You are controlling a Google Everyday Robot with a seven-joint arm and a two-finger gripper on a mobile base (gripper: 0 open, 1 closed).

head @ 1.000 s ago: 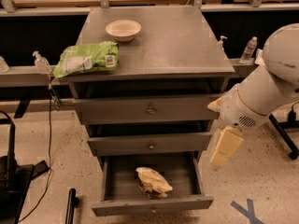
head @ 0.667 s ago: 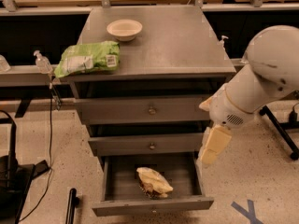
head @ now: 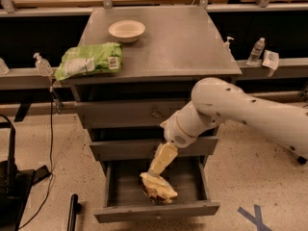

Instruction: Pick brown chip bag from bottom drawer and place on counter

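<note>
The brown chip bag lies crumpled on the floor of the open bottom drawer, near its middle front. It shows mostly pale cream edges with dark brown underneath. My gripper hangs from the white arm, which comes in from the right. The gripper points down into the drawer, its tip at the top left of the bag and touching or nearly touching it. The grey counter is the cabinet's top, above the two closed drawer fronts.
A bright green chip bag lies at the counter's front left and a white bowl at its back. Bottles stand on ledges at both sides. A black stand is at the left on the floor.
The arm has swung left and down across the drawer fronts. The gripper has moved from beside the drawer's right edge down into the drawer onto the bag. The bag has not moved.
</note>
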